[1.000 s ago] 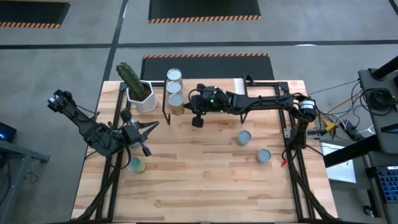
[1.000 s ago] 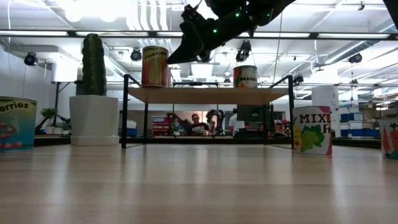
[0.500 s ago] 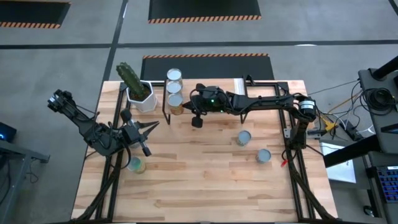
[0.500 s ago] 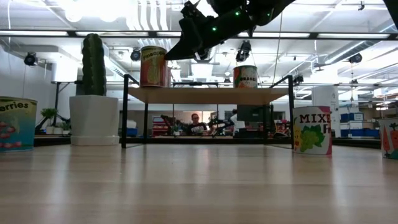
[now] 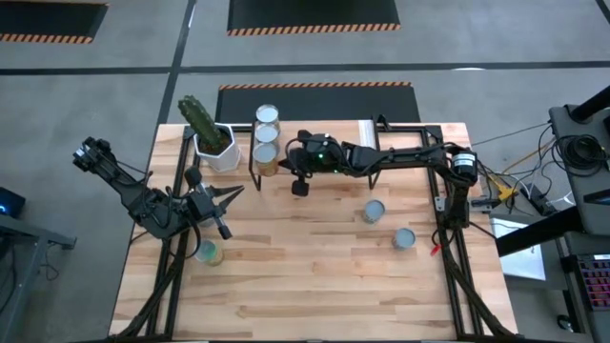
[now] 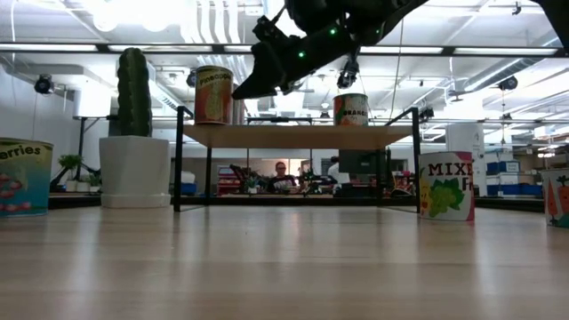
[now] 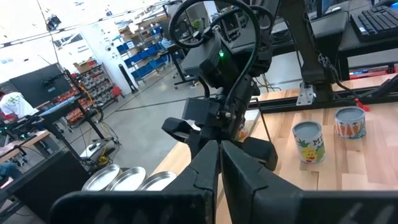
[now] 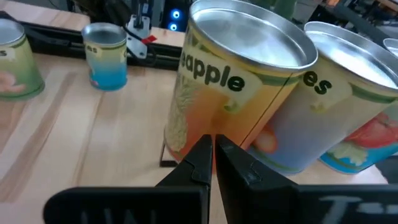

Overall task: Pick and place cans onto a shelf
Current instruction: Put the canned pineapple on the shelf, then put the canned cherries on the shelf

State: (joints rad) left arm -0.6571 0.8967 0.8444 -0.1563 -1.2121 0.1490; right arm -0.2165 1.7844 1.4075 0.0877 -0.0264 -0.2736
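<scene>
The shelf (image 6: 302,135) stands at the table's far side (image 5: 405,143). A pineapple can (image 8: 236,93) stands upright on its board (image 6: 213,95), near the left end, beside a second can (image 8: 339,106). Their silver tops show in the high view (image 5: 266,152). Another can (image 6: 351,109) stands farther right on the board. My right gripper (image 8: 213,148) is shut, just right of the pineapple can (image 5: 283,163). My left gripper (image 7: 219,144) is shut and empty, above the table's left part (image 5: 233,193). My right gripper pushes the pineapple can with its shut fingertips on the lower part of the can's side wall (image 8: 205,127). The fingers come from the table's right, slanting down (image 6: 238,91). The can stands upright with its base on the shelf's board.
A white pot with a cactus (image 5: 214,143) stands left of the shelf. Two cans (image 5: 374,211) (image 5: 404,238) stand on the table's right part, one can (image 5: 208,252) by the left arm. People sit in the room behind (image 6: 283,174).
My right gripper has gone toward the table's left edge, staying shut. The pineapple can has slid with it along the shelf's board toward the left end, still upright.
</scene>
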